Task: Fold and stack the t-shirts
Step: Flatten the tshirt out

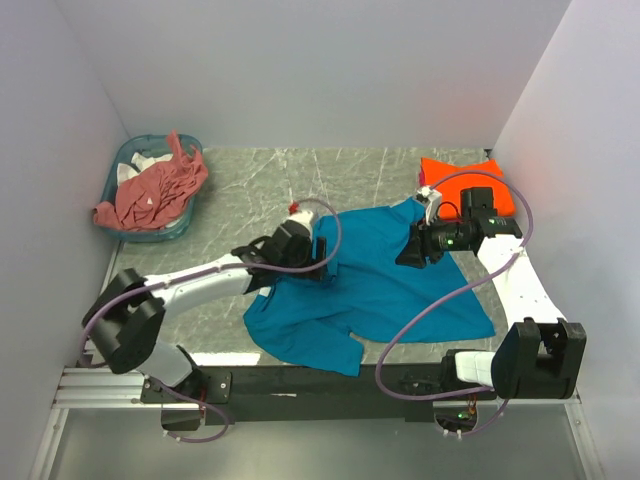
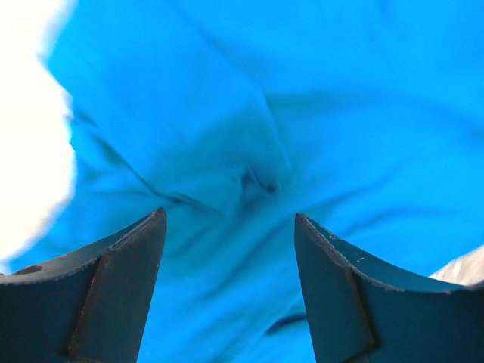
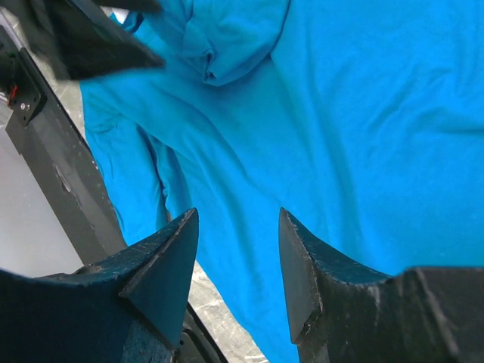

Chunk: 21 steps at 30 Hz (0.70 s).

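The teal-blue t-shirt [image 1: 375,285] lies spread and creased on the table's middle; it fills the left wrist view [image 2: 302,113] and the right wrist view [image 3: 363,121]. My left gripper [image 1: 322,262] is open and empty, low over the shirt's left part [image 2: 230,215]. My right gripper [image 1: 408,255] is open and empty above the shirt's upper right part [image 3: 238,215]. The orange t-shirt [image 1: 462,178] lies folded at the back right, behind the right arm. The salmon-pink t-shirt [image 1: 155,190] is crumpled in the basket.
A teal plastic basket [image 1: 183,226] stands at the back left corner. White walls close in the table on three sides. The black base rail [image 1: 330,382] runs along the near edge; it also shows in the right wrist view [image 3: 64,174].
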{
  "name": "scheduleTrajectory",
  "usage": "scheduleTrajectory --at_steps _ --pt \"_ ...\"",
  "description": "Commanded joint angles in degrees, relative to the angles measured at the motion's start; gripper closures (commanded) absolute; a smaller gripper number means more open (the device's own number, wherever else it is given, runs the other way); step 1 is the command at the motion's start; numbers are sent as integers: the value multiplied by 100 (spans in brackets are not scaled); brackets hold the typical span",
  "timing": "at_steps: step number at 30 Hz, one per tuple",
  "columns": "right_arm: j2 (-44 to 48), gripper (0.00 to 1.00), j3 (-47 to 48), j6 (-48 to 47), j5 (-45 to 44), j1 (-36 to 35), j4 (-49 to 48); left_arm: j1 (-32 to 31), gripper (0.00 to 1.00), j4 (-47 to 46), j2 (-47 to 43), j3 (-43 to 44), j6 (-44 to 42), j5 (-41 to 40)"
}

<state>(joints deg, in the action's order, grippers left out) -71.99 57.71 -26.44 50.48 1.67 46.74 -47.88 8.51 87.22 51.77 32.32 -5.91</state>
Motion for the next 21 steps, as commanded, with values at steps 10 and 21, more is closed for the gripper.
scheduleTrajectory --at_steps 10,21 --pt "106 46 12 -81 173 132 28 463 34 862 919 1520 -393 -103" --pt "123 46 21 -81 208 175 46 464 43 1153 1219 1407 1057 151"
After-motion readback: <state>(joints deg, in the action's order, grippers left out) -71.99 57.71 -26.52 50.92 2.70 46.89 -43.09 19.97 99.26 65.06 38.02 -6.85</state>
